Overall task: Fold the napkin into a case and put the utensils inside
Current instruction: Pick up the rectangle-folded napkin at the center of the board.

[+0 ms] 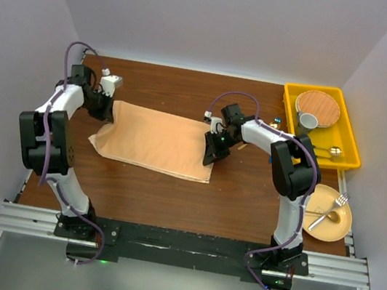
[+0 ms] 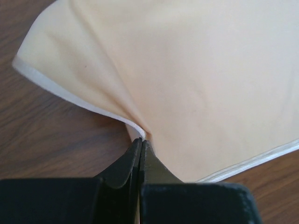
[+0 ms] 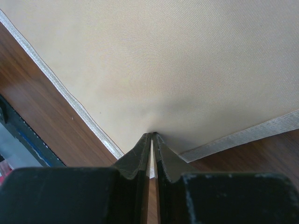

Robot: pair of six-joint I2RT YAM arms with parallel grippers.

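Peach napkin lies flat on the table, folded to a wide rectangle, centre toward nine o'clock; left gripper, angled low, jaws clamped on its nine-o'clock edge, cloth puckered there; right gripper, likewise low, nips the three-o'clock corner.

In the top view the left gripper covers part of the left edge of the napkin, and its own body hides its fingertips. The right gripper likewise hides its tips and part of the napkin's right edge. Beside the left wall of the bin, a blue speck is too small to identify. In the left wrist view the napkin runs off the top and right edges, and its pinched fold disappears between the fingers. In the right wrist view the napkin leaves the top and right edges, and a blurred dark strip at lower left cannot be made out.
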